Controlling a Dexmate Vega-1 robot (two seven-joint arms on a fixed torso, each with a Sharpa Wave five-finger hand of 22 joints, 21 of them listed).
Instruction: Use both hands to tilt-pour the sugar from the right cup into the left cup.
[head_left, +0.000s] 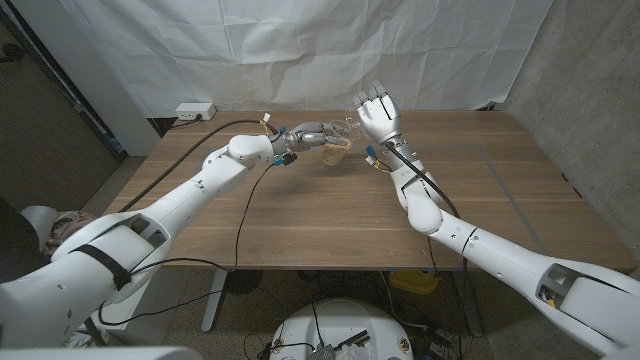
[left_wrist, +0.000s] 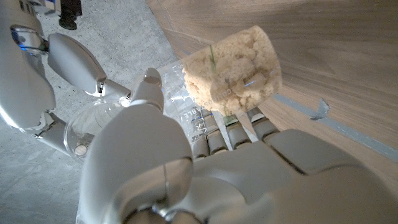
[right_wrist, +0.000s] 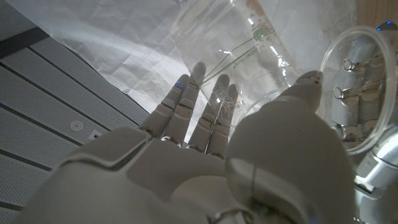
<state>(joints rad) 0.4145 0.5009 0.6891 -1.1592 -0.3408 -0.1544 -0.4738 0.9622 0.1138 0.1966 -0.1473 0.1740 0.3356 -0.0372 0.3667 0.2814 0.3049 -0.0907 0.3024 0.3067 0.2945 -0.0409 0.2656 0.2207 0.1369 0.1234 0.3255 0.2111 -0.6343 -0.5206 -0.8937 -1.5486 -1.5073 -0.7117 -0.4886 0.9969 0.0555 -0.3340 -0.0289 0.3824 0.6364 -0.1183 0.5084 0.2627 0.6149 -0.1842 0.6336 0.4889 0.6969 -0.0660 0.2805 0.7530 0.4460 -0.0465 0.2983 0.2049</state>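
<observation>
Head view puts both hands in the upper middle of the frame, over the far part of the wooden table (head_left: 330, 215). Left of centre, the left hand (head_left: 308, 133) grasps a clear plastic cup (head_left: 336, 153) holding pale brown sugar (head_left: 335, 155); this cup hangs just below and between the two hands. Right beside it, the right hand (head_left: 377, 113) stands with fingers pointing up and slightly spread, gripping a second clear cup (head_left: 352, 122) that is tipped toward the first; this one is hard to make out against the white backdrop (head_left: 330, 50).

From the left wrist camera, the left hand (left_wrist: 180, 168) wraps the sugar-filled cup (left_wrist: 217, 93) in the middle of the frame, the clumped sugar (left_wrist: 233, 68) packed against its wall, with the rim of the other cup (left_wrist: 93, 127) at centre left, next to the right hand (left_wrist: 74, 62).

From the right wrist camera, the right hand (right_wrist: 205, 162) holds its transparent cup (right_wrist: 242, 43), which looks empty, between fingers and thumb in the upper middle. At right is the round mouth of the other cup (right_wrist: 364, 93) with the left hand's fingers (right_wrist: 357, 74) showing through it.

A white power strip (head_left: 195, 111) sits on the table's far left corner at upper left in the head view.
</observation>
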